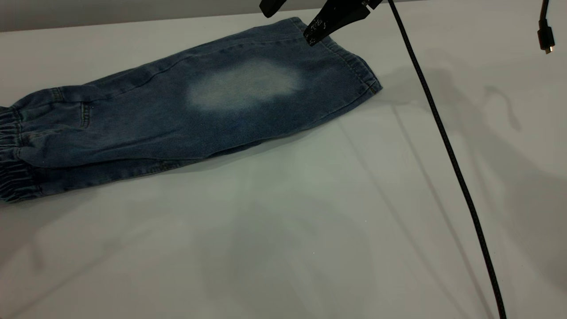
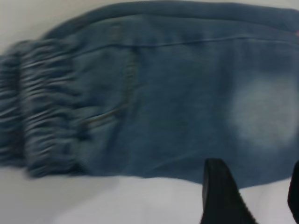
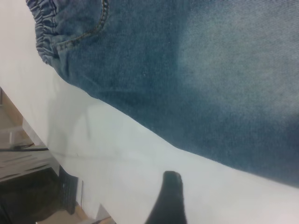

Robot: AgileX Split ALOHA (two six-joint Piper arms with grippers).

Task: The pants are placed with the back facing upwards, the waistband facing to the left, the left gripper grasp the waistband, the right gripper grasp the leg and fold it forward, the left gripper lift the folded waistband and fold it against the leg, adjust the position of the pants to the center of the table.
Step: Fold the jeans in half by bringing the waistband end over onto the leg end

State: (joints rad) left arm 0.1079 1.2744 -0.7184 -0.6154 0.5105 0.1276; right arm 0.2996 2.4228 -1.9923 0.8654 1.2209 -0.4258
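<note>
The blue denim pants (image 1: 177, 124) lie flat on the white table (image 1: 310, 230), doubled lengthwise. The plain leg (image 1: 248, 84) with its oval faded patch is on top. The ruched waistband (image 1: 11, 150) is at the left edge of the exterior view. My right gripper (image 1: 292, 20) hovers open at the far end of the leg. One finger is over the hem corner and the other over the bare table, holding nothing. My left gripper (image 2: 257, 196) is outside the exterior view. It is open and empty over the pants' long edge, with the waistband (image 2: 37, 107) off to one side.
A black cable (image 1: 443, 141) runs across the right side of the table, from the top of the view to the bottom. A small plug (image 1: 546, 37) hangs at the upper right. The table's far edge (image 1: 133, 21) lies close behind the pants. Bare tabletop fills the front and right.
</note>
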